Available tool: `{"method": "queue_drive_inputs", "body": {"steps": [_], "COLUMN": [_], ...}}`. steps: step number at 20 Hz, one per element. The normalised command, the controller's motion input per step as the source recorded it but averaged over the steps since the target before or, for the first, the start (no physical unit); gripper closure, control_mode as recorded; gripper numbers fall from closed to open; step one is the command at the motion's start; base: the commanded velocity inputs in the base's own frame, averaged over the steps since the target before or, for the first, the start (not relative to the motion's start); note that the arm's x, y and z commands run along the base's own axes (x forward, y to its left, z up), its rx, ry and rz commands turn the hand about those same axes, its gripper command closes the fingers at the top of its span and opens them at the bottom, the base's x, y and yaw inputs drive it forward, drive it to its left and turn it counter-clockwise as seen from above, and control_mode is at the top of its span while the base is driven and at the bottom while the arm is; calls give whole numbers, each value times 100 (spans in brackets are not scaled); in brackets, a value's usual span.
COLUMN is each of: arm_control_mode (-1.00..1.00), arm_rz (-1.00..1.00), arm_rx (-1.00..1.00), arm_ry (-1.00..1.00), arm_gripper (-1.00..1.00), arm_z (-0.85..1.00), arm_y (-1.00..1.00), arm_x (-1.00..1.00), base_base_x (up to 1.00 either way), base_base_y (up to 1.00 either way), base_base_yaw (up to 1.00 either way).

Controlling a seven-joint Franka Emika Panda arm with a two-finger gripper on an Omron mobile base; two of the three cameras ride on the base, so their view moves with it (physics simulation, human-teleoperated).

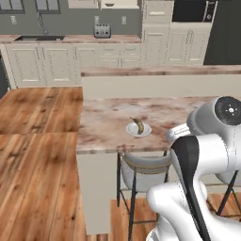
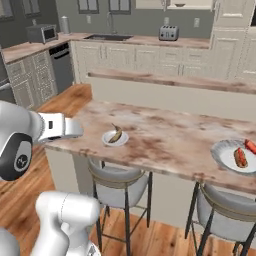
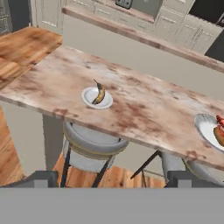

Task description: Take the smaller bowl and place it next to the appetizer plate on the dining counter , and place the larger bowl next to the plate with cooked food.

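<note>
The dining counter is a marbled slab with a plain beige ledge behind it. A small white appetizer plate with a dark banana-like piece lies near its front edge. To the right lies the plate with cooked food, holding sausages. A bowl is in view on the open cabinet shelf above the toaster. My gripper hangs in front of the counter, above the stools. It is open, its fingertips are wide apart, and nothing is between them.
Grey padded stools stand under the counter's front edge, with another at the right. Cream cabinets line the back wall, with a toaster and a sink on their worktop. Wood floor lies to the left.
</note>
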Motion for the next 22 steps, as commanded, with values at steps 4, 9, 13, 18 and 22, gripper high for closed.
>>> {"method": "queue_drive_inputs", "body": {"steps": [4, 9, 13, 18, 22], "arm_control_mode": [100, 100, 100, 100, 100], "arm_rz": [0, 0, 0, 0, 0], "arm_rx": [0, 0, 0, 0, 0], "arm_ry": [0, 0, 0, 0, 0], "arm_gripper": [-100, -100, -100, -100, -100], "arm_z": [0, 0, 0, 0, 0], "arm_y": [0, 0, 0, 0, 0], "arm_x": [0, 0, 0, 0, 0], "base_base_x": [0, 1, 11, 19, 68], "base_base_y": [100, 100, 100, 100, 93], "base_base_yaw": [13, 11, 11, 5, 0]}}
